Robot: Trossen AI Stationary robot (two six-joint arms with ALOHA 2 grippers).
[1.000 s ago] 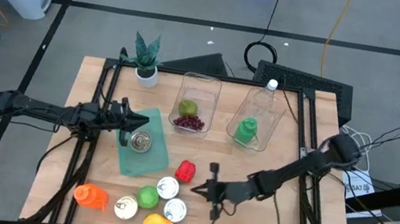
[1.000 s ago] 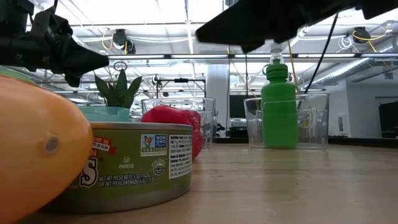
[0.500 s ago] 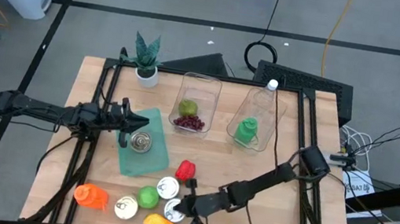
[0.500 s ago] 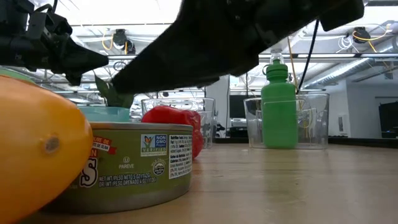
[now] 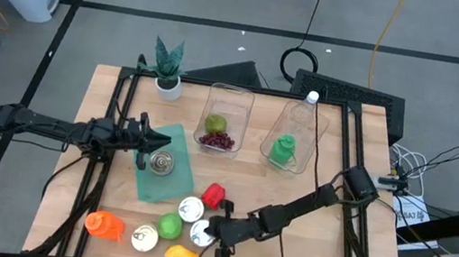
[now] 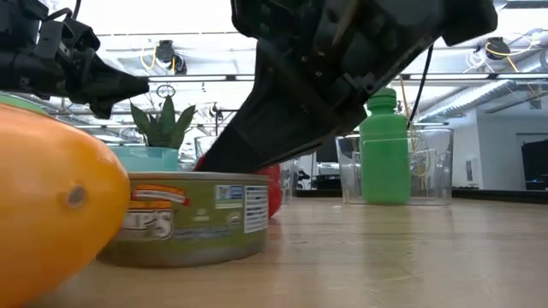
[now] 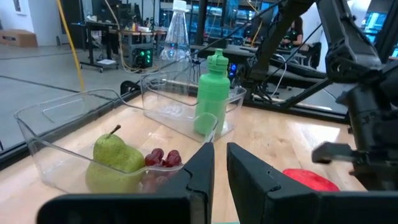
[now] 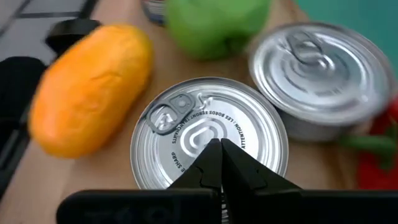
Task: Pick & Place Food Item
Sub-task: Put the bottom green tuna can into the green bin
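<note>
Tin can (image 8: 208, 140): flat on the table, lid up, easy to reach.
Right gripper (image 8: 214, 163): pinched shut, empty, tips over the lid.
Left gripper (image 7: 219, 163): shut, empty, waiting.

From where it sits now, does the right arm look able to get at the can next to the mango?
Probably yes. The right end effector is shut and poised right over that can, nothing between them. The mango and a second can crowd its sides, so opening around it may be tight.

pear (image 7: 117, 157), grapes (image 7: 163, 158), possibly red pepper (image 7: 310, 180)
</note>
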